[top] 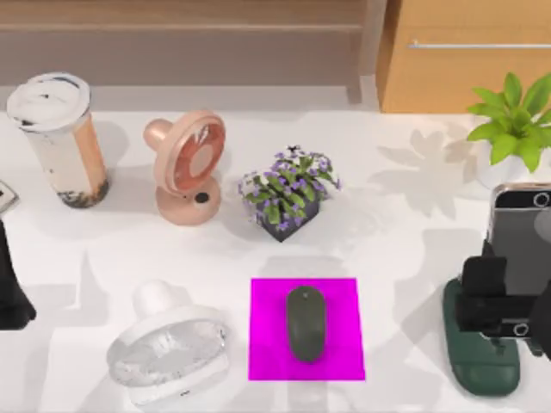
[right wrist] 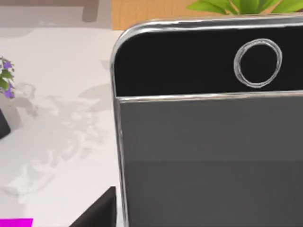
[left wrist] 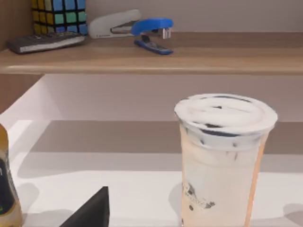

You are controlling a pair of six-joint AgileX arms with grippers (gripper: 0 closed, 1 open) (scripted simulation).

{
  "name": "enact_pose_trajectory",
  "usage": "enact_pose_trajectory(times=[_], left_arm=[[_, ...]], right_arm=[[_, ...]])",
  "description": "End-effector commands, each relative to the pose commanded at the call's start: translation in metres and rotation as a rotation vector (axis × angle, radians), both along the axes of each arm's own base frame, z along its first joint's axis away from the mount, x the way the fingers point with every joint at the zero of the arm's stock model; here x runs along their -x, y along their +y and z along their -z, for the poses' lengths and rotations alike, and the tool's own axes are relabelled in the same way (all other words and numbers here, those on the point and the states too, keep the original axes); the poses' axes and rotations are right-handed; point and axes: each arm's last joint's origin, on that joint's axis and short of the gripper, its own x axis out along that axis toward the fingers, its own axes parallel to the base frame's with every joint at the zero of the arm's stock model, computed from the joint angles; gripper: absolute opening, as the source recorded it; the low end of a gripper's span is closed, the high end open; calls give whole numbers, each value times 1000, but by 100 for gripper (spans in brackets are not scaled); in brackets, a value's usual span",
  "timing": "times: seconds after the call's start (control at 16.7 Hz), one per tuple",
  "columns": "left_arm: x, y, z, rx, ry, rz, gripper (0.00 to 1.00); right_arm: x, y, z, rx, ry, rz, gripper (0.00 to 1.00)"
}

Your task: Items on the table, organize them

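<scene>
— Fingers on the right gripper [top: 499, 301]: clamped on the smartphone [top: 521, 232]?
— Apparently; it stands upright above the green stand [top: 482, 348].
— And the left gripper [top: 10, 292]?
— Cannot tell; cup [top: 60, 138] at its twelve o'clock, nearer that arm. Mouse [top: 306, 323] rests on the pad [top: 344, 297].

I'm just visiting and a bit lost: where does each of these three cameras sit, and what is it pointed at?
Top view: above the table, looking down on mouse, cup and smartphone; right gripper at the phone, left arm at the left edge.
Left wrist view: on the left arm, facing the cup and shelf.
Right wrist view: on the right arm, close to the smartphone.
Each wrist view shares its object with the top view.
</scene>
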Motion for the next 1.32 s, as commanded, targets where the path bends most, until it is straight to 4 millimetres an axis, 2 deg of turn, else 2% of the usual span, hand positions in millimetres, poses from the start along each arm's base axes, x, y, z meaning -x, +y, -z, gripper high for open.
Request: enact_pose_trajectory(times=[0.42,0.72,0.9,1.02,1.32], left_arm=[[0,0,0,0,0,0,100],[0,0,0,0,0,0,100],[0,0,0,0,0,0,100],[0,0,0,0,0,0,100],[0,0,0,0,0,0,100]], right_arm=[[1,-1,-2,-14,-4,1,100],[16,-18,-26,-199,-84,43,100],[23,-18,-34,-249,-111,76,100],[26,-12,-30,-208,-100,76,100],[30,0,-4,-21,-15,10,100]])
